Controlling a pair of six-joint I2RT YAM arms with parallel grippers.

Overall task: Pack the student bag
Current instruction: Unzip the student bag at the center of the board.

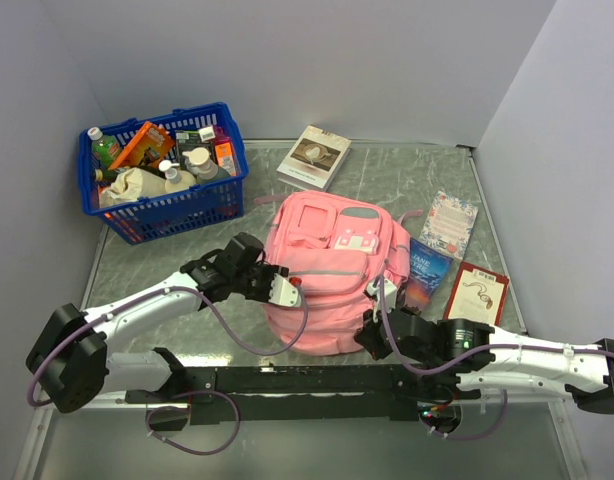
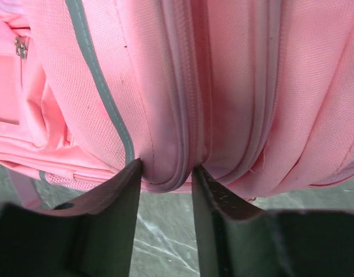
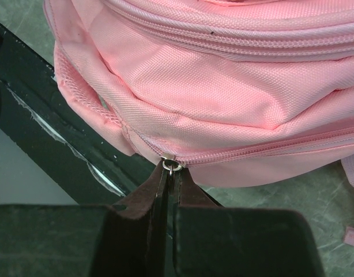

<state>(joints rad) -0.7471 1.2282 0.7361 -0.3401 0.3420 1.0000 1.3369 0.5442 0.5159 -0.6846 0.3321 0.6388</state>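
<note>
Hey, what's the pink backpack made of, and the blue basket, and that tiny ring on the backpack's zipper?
Student bag: woven synthetic fabric, probably nylon or polyester, with a matte finish; the close-up shows a coarse grid weave and soft folds.
Blue basket: moulded plastic, slightly glossy, with stiff slatted walls.
Zipper ring: looks like metal, silvery with a bright glint.

Zipper pull point(image 3: 173, 165) mostly hidden between right tool's point(image 3: 169, 172) pads

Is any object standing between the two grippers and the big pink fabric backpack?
Nothing visible does. The left gripper has its fingers straddling a zipper ridge on the side of the pink fabric backpack. The right gripper is shut on its small metal zipper pull.
</note>
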